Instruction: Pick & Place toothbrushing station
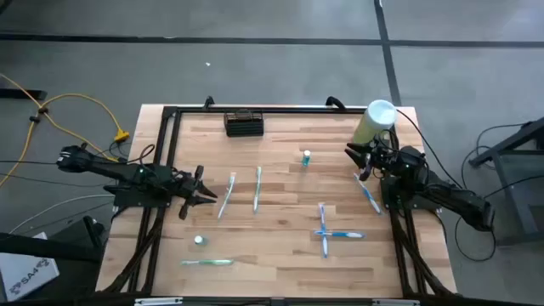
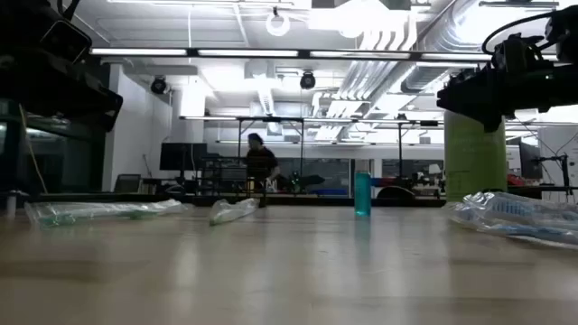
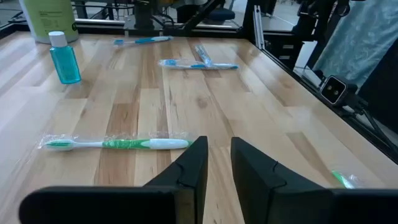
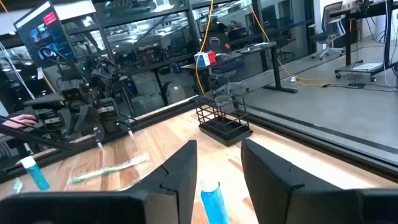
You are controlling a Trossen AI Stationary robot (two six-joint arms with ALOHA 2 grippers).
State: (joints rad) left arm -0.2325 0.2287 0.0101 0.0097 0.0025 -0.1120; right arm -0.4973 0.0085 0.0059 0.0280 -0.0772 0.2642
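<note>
The toothbrushing station, a small black slotted holder point(image 1: 244, 124), stands at the table's far edge; the right wrist view shows it point(image 4: 225, 118) too. My left gripper point(image 1: 208, 197) is open at the table's left, just short of a green wrapped toothbrush point(image 3: 118, 144) that lies flat across its path. My right gripper point(image 1: 357, 155) is open at the far right, beside a pale green cylinder with a white lid point(image 1: 376, 121). A small blue bottle point(image 1: 305, 157) stands upright ahead of it, apart from its fingers.
Several wrapped toothbrushes lie flat on the wood: two at centre left point(image 1: 257, 188), a crossed pair at right point(image 1: 327, 232), one by the right arm point(image 1: 366, 191), one near the front point(image 1: 206, 263). A small bottle point(image 1: 199, 240) stands front left. A black frame point(image 1: 170, 119) borders the table.
</note>
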